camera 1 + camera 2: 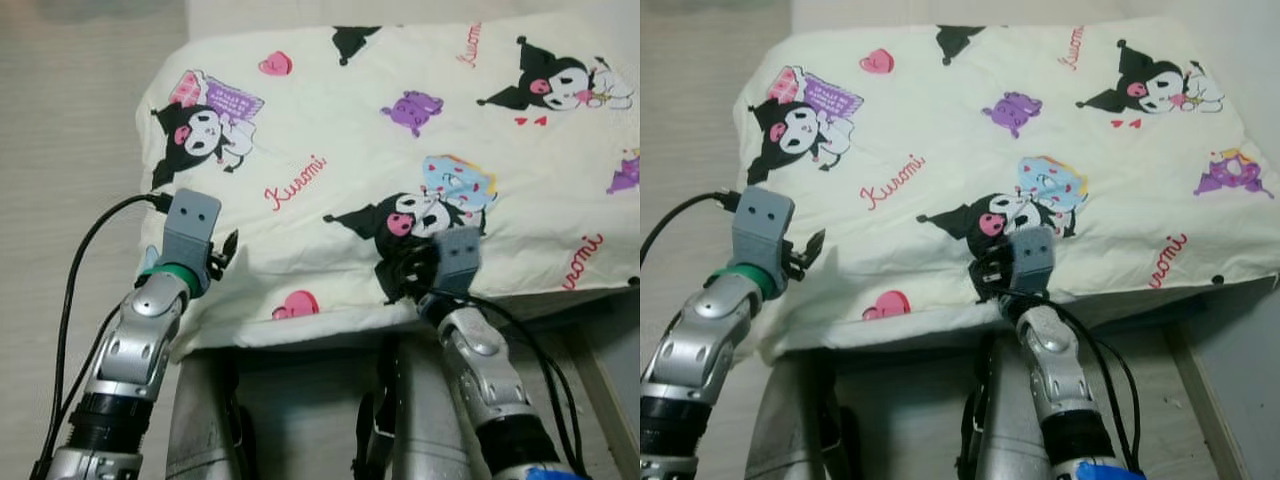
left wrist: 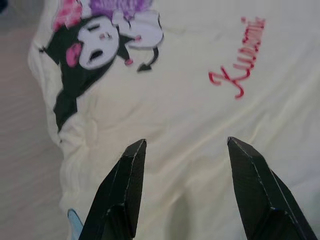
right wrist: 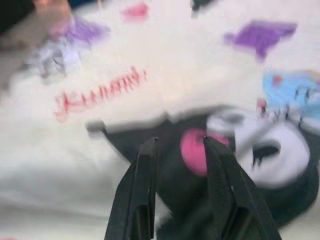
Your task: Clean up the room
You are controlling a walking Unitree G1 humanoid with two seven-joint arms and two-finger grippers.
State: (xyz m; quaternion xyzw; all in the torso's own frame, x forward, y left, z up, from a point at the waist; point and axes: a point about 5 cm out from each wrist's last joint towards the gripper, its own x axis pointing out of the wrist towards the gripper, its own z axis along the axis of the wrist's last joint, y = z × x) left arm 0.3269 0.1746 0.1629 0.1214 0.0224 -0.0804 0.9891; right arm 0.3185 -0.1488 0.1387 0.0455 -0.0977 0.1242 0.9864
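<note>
A cream cushion cover [image 1: 400, 150] printed with black cartoon figures, pink hearts and red lettering lies spread before me. Its near edge hangs just over my grey lower body. My left gripper [image 1: 226, 252] is at the near left corner of the fabric, open, and in the left wrist view its fingers [image 2: 125, 185] stand wide apart just above the cloth. My right gripper [image 1: 400, 272] sits at the near edge over a black figure with a pink face [image 3: 192, 145]. Its fingers [image 3: 142, 190] are a narrow gap apart with the print showing between them. The right wrist view is blurred.
Pale wooden floor [image 1: 60, 150] lies to the left of the fabric. A black cable [image 1: 72, 285] loops off my left wrist. My grey lower body [image 1: 200, 420] is under the fabric's near edge. A pale beam [image 1: 605, 385] runs along the floor at the near right.
</note>
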